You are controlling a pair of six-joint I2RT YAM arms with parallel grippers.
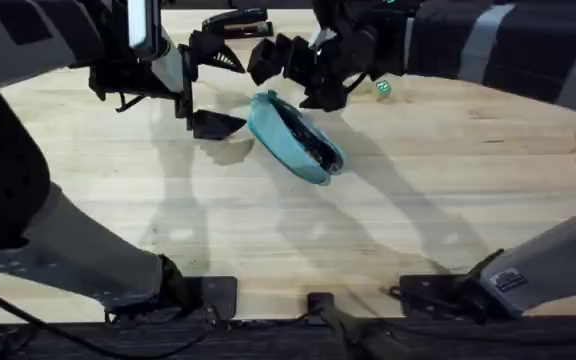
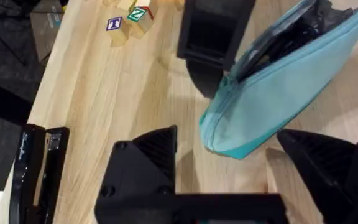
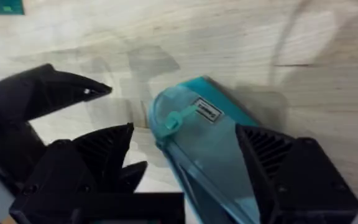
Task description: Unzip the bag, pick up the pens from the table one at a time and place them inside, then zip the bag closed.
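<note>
The teal bag point(image 1: 293, 138) lies tilted on the table point(image 1: 268, 230), its zipper open along the top and its inside dark. No pens lie on the tabletop; I cannot tell what the dark shape in the opening point(image 2: 303, 25) is. My left gripper point(image 1: 223, 90) is open just left of the bag's far end point(image 2: 225, 137). My right gripper point(image 1: 293, 80) is open above that same end. In the right wrist view the teal pull tab point(image 3: 179, 115) lies between the fingers of the right gripper point(image 3: 185, 132).
A black stapler point(image 1: 236, 22) lies at the table's far edge, also in the left wrist view point(image 2: 36, 168). Small letter blocks point(image 2: 129, 15) sit behind the bag, one green point(image 1: 383, 90). Bare wood stretches between the bag and the arm bases.
</note>
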